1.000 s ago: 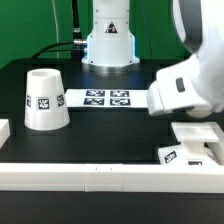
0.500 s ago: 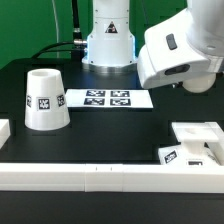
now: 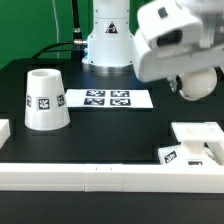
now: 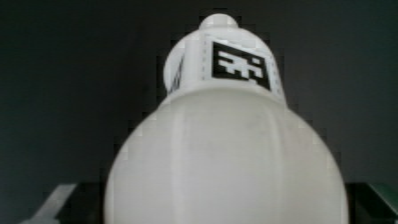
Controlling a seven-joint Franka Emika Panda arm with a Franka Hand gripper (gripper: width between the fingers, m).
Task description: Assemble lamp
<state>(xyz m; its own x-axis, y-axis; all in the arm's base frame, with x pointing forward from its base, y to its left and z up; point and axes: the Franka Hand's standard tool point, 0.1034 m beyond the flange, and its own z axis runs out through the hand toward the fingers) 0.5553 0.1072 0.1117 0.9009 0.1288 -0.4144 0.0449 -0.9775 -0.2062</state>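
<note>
Up from low at the exterior view's right a second ago, the gripper (image 3: 194, 86) is hanging above the base block (image 3: 200, 132), fingers apparently pinching the bulb (image 4: 222, 150) in mid-air. Judging it light, stiff and slippery; gripping across the round body.

You will find no words or numbers to read here. You only see black-and-white square tags (image 3: 43, 101): three on the shade (image 3: 45, 120) at the left, four on the marker board (image 3: 107, 98) in the middle, one on the base block (image 3: 190, 148) at the lower right, and one on the bulb (image 4: 222, 150).
</note>
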